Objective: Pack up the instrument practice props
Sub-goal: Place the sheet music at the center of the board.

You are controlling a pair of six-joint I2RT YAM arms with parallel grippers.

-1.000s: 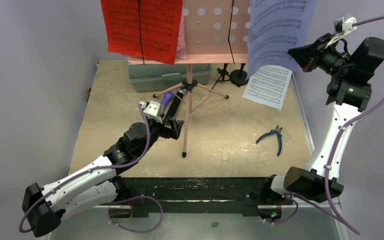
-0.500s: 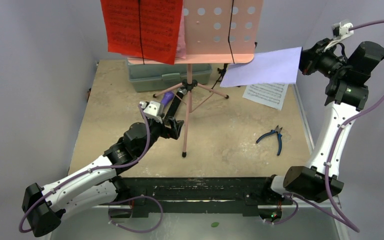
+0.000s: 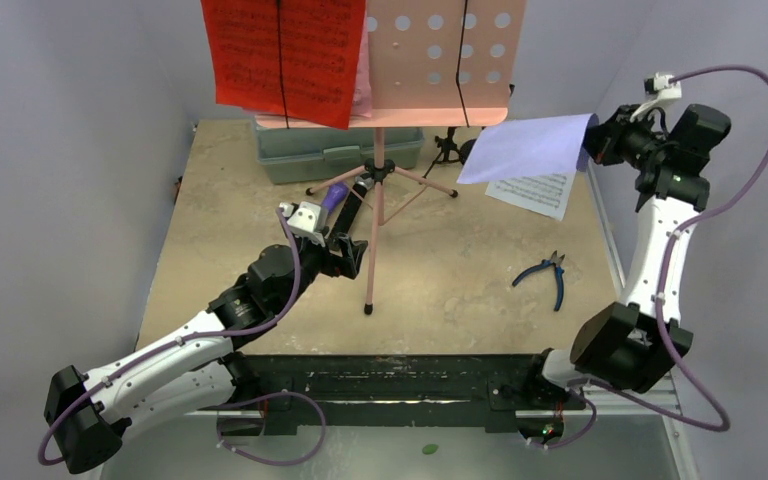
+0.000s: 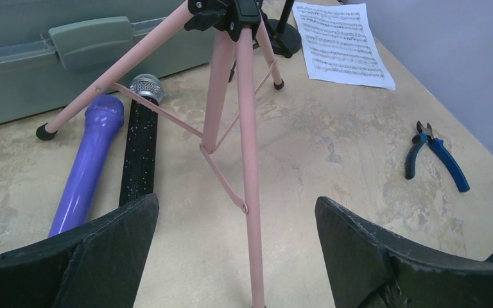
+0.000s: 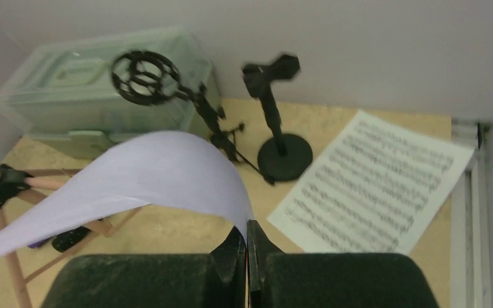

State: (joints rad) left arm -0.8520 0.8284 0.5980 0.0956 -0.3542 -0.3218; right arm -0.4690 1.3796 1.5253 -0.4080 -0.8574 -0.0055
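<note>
Right gripper point(image 5: 247, 251): jaws pressed together, pinching a pale purple sheet point(image 5: 147, 173) by its edge, in the air near a second sheet point(image 5: 372, 186) lying flat.
Left gripper point(image 4: 236, 221): jaws spread, short of the pink tripod point(image 4: 247, 147) front leg.
In your way: purple microphone point(image 4: 86, 173) and black microphone point(image 4: 139, 160) lying under the tripod; mic mounts point(image 5: 276, 122) beside the case point(image 5: 83, 83).

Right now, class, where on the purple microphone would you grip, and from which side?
Probably its plain handle, from above, pinching across its width: the purple microphone lies flat, a pink tripod leg passes by its head end, and the black microphone lies close alongside.
</note>
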